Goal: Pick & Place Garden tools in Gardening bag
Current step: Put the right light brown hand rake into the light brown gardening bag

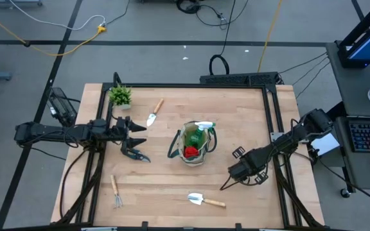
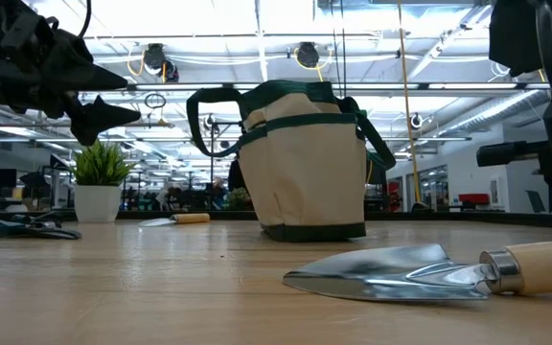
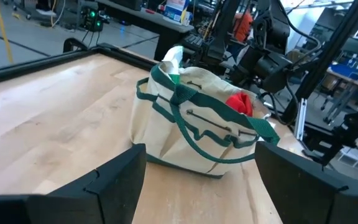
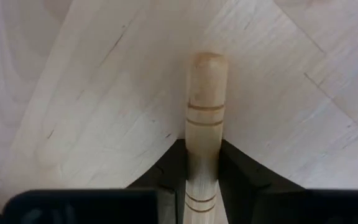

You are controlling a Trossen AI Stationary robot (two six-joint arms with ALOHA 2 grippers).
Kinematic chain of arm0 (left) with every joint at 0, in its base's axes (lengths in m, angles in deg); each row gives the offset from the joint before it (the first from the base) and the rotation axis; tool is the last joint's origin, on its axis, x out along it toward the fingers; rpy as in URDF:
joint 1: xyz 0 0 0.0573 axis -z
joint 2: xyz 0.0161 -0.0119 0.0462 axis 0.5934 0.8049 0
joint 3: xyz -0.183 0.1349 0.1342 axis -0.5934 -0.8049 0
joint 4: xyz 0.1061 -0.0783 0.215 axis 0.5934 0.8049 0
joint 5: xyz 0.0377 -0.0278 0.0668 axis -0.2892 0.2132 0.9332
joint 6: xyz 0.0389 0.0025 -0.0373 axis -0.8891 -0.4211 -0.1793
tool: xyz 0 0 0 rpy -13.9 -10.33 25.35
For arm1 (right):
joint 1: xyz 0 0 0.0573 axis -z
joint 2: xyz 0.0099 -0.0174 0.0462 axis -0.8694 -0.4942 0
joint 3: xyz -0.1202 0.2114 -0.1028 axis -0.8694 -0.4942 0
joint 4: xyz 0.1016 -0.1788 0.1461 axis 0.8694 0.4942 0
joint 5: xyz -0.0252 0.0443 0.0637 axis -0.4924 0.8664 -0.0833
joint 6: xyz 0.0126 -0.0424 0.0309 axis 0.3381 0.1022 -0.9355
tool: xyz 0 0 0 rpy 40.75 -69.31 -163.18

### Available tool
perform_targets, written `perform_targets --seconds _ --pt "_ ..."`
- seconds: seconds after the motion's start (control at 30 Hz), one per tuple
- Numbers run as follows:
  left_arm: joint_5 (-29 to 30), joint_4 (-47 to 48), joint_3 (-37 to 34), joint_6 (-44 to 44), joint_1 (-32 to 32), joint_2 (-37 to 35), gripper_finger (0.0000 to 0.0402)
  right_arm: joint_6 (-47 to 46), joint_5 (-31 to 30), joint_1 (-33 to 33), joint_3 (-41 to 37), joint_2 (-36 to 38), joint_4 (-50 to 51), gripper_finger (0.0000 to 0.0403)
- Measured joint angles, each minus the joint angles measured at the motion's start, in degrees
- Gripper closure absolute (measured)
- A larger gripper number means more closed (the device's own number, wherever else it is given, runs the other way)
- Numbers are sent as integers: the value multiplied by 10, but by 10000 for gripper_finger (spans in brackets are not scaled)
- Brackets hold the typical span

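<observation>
The beige gardening bag [image 1: 194,144] with green trim stands mid-table. A green spray bottle with a white nozzle [image 1: 203,126] and a red glove [image 1: 190,152] sit inside it. My left gripper [image 1: 133,133] is open and empty, above the table just beyond the dark pruning shears [image 1: 135,153], facing the bag [image 3: 191,124]. My right gripper [image 1: 231,178] is right of the bag, shut on a tool's wooden handle [image 4: 204,106]; the tool's metal end is hidden. Another trowel [image 1: 204,201] lies near the front edge. My right gripper pinches the wooden handle [image 4: 202,149] between its two fingers. The handle lies across the fingers, and its rounded free end [image 4: 207,65] sticks out to one side of them. The handle is down at the table top, as are the fingertips.
A small potted plant [image 1: 121,96] stands at the far left corner. A trowel [image 1: 154,114] lies beside it, and a hand fork [image 1: 115,191] lies at the near left. A raised dark rail [image 1: 272,112] runs along the table's edges.
</observation>
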Motion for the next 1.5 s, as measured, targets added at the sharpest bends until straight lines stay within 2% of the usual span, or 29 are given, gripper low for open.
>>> perform_targets --seconds 0.3,0.67,0.93,1.33,1.5 --pt "0 0 0 4 0 0 94 13 16 1 30 25 -7 344" --pt "0 0 0 2 0 0 94 -7 121 22 66 108 -70 344" --pt "-1 0 0 7 0 0 94 -95 182 65 67 170 -221 344" --pt "-1 0 0 16 0 0 94 -230 181 109 68 203 -501 344" --pt "0 0 0 17 0 0 94 -242 176 125 68 203 -627 344"
